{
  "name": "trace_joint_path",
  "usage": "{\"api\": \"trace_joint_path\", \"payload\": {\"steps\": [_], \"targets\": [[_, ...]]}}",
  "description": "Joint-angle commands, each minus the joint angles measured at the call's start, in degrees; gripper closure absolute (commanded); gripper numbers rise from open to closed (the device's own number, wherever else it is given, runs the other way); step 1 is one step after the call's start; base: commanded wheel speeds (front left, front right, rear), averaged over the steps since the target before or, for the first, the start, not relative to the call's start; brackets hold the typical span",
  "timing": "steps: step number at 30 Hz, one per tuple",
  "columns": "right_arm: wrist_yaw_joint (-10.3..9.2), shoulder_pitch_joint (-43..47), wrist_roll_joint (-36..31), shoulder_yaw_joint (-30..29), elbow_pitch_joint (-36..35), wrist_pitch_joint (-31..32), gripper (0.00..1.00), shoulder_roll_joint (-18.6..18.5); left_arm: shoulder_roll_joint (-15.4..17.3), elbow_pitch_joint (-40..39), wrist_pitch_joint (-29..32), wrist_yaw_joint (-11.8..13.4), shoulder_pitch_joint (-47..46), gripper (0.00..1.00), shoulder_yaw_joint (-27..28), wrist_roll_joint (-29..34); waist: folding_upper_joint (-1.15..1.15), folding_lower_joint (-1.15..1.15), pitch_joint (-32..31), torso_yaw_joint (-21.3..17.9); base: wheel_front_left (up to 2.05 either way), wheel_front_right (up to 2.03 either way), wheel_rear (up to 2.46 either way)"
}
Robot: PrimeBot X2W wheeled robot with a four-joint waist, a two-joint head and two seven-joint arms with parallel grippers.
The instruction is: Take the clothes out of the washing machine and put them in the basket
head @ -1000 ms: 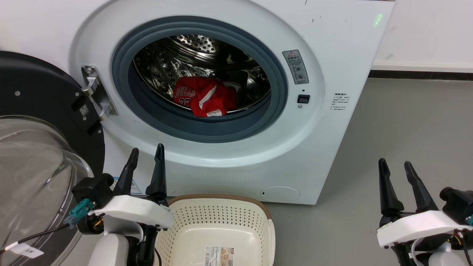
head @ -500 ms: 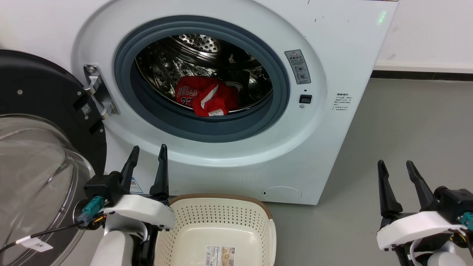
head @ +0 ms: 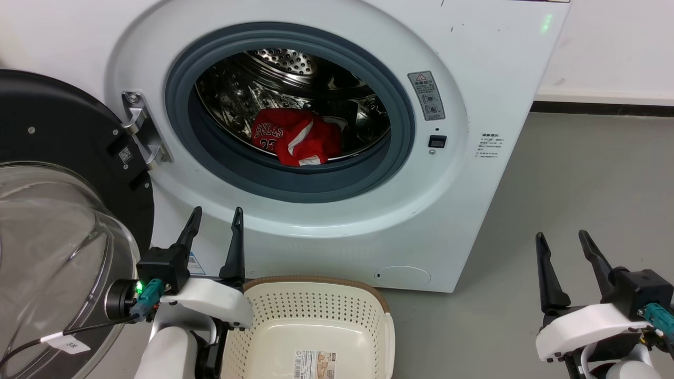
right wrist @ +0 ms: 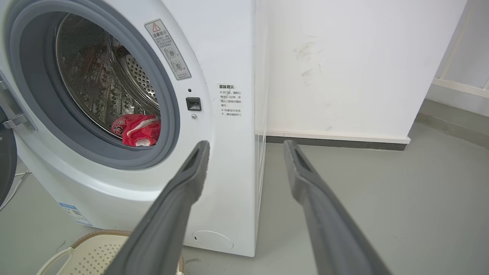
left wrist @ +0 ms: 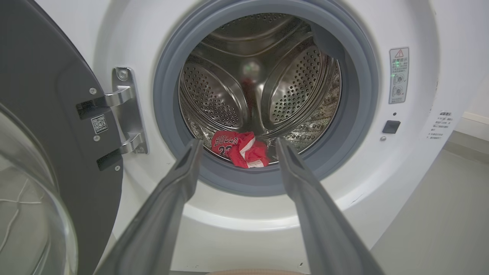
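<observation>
The cream perforated plastic basket point(head: 316, 306) runs off the head view's bottom edge; print on the grey warning sticker point(head: 427, 96) is illegible.

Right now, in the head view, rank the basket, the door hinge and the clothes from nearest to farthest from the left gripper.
1. Basket, beside the left gripper, on the floor.
2. Door hinge, left on the washing machine.
3. Clothes, inside the drum.
</observation>
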Motion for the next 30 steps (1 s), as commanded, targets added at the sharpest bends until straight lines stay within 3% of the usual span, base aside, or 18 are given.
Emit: {"api": "trace_joint_path", "payload": {"steps": [1, 17, 30], "targets": [[-0.02, 0.4, -1.2, 0.0, -0.5, -0.1, 0.0, -0.1, 0.0, 0.0, -0.5, 0.2, -0.8, 0.0, -0.1, 1.1, 0.0, 0.0, 0.0, 0.0, 0.0, 0.0, 0.0], [-0.02, 0.8, -6.4, 0.3, 0.1, -1.2, 0.0, -0.1, -0.6, 0.9, -2.3, -0.2, -1.3, 0.0, 0.3, 6.1, 0.0, 0.0, -0.1, 0.6, 0.0, 0.0, 0.0], [-0.02, 0.6, -4.8, 0.1, 0.9, -1.3, 0.0, 0.0, -1.0, 1.6, -2.2, -0.5, -1.4, 0.0, 0.8, 5.3, 0.0, 0.0, 0.0, 0.8, 0.0, 0.0, 0.0]]}}
